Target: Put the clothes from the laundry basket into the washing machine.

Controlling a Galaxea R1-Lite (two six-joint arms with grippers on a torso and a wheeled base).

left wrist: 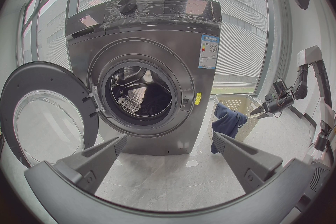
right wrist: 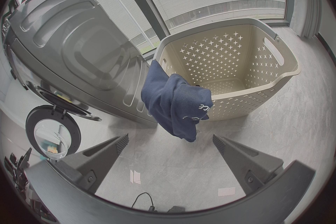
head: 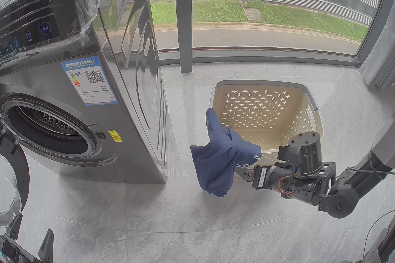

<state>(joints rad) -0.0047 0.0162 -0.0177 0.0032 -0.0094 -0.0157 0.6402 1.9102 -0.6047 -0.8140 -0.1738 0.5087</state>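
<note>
Blue cloth (head: 220, 153) hangs over the rim of the laundry basket (head: 263, 84), mostly outside; the right hand (left wrist: 255, 114), wide open beside it, may knock it to the floor (head: 164, 210) if it grips too little.

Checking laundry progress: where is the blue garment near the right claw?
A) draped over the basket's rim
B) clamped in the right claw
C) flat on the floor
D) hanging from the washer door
A: the blue garment hangs over the rim of the laundry basket, while the right claw stands open, not clamped on it.
</note>
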